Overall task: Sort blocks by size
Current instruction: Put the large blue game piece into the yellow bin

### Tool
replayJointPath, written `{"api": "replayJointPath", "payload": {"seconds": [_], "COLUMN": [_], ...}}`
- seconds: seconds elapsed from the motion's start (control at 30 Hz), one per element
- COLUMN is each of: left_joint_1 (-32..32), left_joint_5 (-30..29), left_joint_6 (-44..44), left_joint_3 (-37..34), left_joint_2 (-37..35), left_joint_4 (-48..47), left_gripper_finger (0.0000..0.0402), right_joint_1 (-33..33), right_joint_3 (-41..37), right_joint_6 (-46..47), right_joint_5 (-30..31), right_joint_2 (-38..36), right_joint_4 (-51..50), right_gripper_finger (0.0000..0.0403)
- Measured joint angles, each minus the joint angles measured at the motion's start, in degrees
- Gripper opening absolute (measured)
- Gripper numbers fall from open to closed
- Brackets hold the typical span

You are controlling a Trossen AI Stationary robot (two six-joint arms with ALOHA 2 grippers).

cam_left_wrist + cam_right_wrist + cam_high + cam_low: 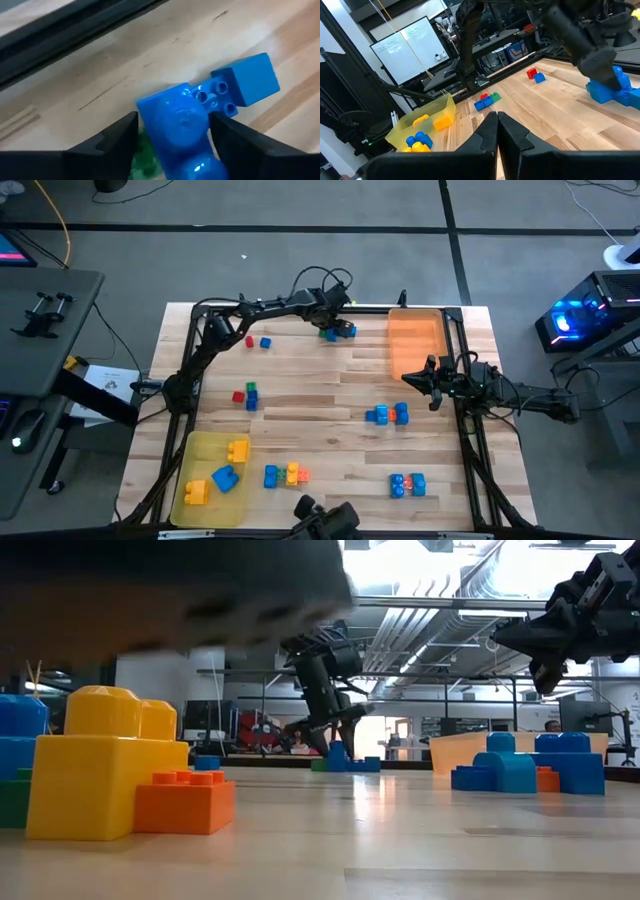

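Left end effector [172,137] astride blue block [180,130]

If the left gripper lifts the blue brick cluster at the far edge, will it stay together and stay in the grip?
The blue brick cluster looks like rigid, glossy plastic, so it could slip between the left gripper's fingers. The small blue cube hangs off one side, so it may tilt or detach. It is probably light.

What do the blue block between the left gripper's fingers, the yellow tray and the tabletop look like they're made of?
The blue block looks like glossy moulded plastic, going by the bright highlights on its rounded studs. The yellow tray seems to be thin translucent plastic, since blocks show faintly through its wall. The tabletop looks like pale wood planks with visible grain and seams, probably a smooth satin finish.
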Motion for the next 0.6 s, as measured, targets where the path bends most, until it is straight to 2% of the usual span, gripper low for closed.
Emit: {"api": "replayJointPath", "payload": {"seconds": [0.07, 0.2, 0.23, 0.43, 0.6], "left_joint_1": [0.06, 0.41, 0.63, 2.50, 1.48], "left_joint_5": [-0.04, -0.32, -0.32, -0.03, 0.10], "left_joint_6": [0.09, 2.23, 3.05, 9.50, 18.83], "left_joint_3": [0.01, 0.00, 0.00, 0.00, 0.07], "left_joint_2": [-0.59, -2.42, -3.21, -11.14, -21.41], "left_joint_4": [0.00, 0.39, 0.40, -0.90, -11.73], "left_gripper_finger": [0.0183, 0.0078, 0.0063, 0.0064, 0.0064], "right_joint_1": [-0.01, -0.01, -0.01, 0.01, -0.01], "right_joint_3": [0.00, 0.01, -0.01, -0.01, -0.01], "right_joint_6": [0.00, 0.00, 0.00, 0.00, 0.00], "right_joint_5": [-0.02, 0.00, 0.00, -0.01, 0.00], "right_joint_2": [0.00, 0.00, 0.00, 0.00, 0.00], "right_joint_4": [0.00, 0.00, 0.00, 0.00, 0.00], "right_gripper_finger": [0.0001, 0.0001, 0.0001, 0.0001, 0.0001]}}
